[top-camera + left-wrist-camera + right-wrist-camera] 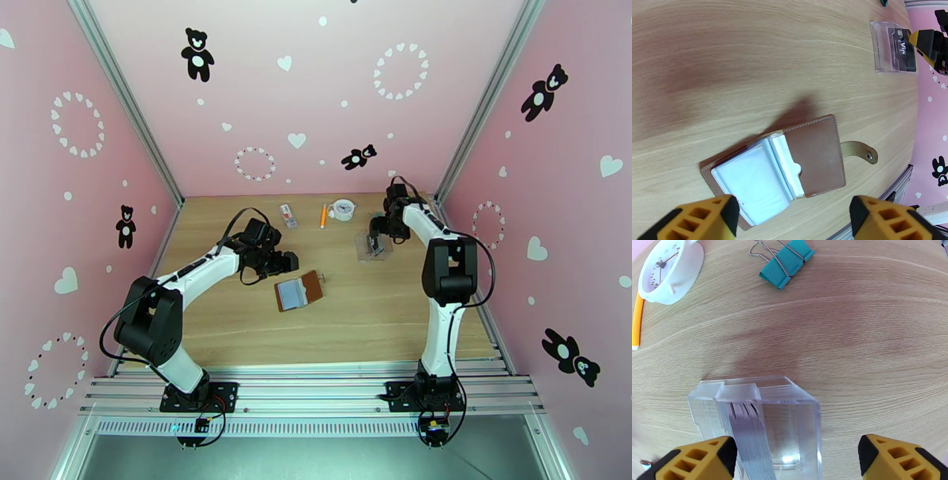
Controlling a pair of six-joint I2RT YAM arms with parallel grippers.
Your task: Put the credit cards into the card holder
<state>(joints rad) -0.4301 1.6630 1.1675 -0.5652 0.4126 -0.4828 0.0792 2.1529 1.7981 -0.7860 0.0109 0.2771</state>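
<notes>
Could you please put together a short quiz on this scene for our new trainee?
1. True or false: the card holder lies open on the table, with its snap tab undone.
2. Multiple choice: the credit cards are
A. standing on edge in the clear plastic case
B. tucked into the card holder's pockets
C. held by a gripper
3. Short answer: which gripper hovers above the card holder, and is it open or shut?

Key: 1 true; 2 A; 3 the left gripper, open.
</notes>
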